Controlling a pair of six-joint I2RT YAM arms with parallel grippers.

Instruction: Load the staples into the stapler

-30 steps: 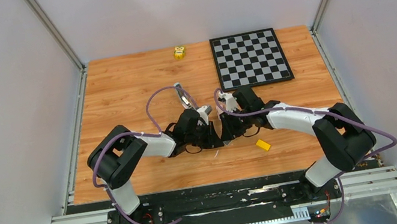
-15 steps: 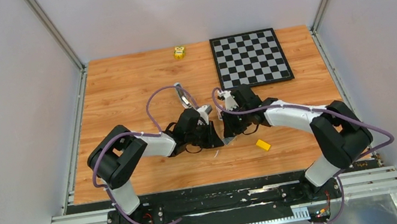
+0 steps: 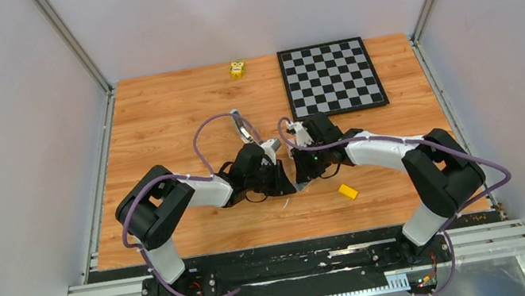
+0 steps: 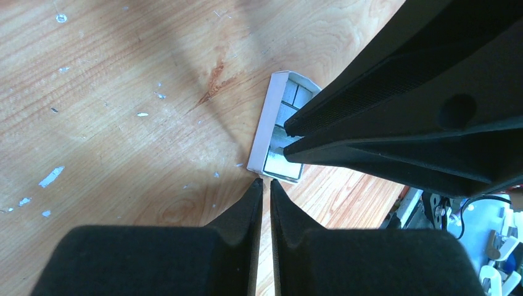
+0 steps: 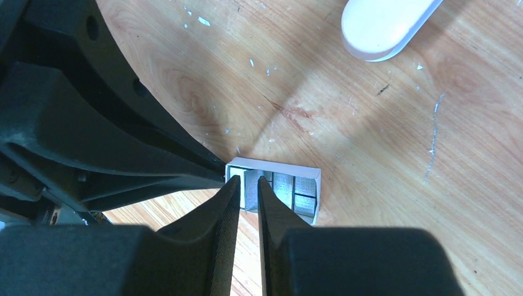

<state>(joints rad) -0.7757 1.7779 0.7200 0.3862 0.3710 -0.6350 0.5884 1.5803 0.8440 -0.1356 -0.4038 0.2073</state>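
Right wrist view: a small white open cardboard box (image 5: 274, 165) lies on the wooden table (image 5: 382, 135), with silvery-grey ridged metal staples (image 5: 285, 185) packed inside. The right gripper (image 5: 248, 180) is closing on one strip at the box's end, apparently to lift it out. The left gripper (image 4: 264, 182), clenched empty, is set just beside the box's corner, seemingly to steady it.
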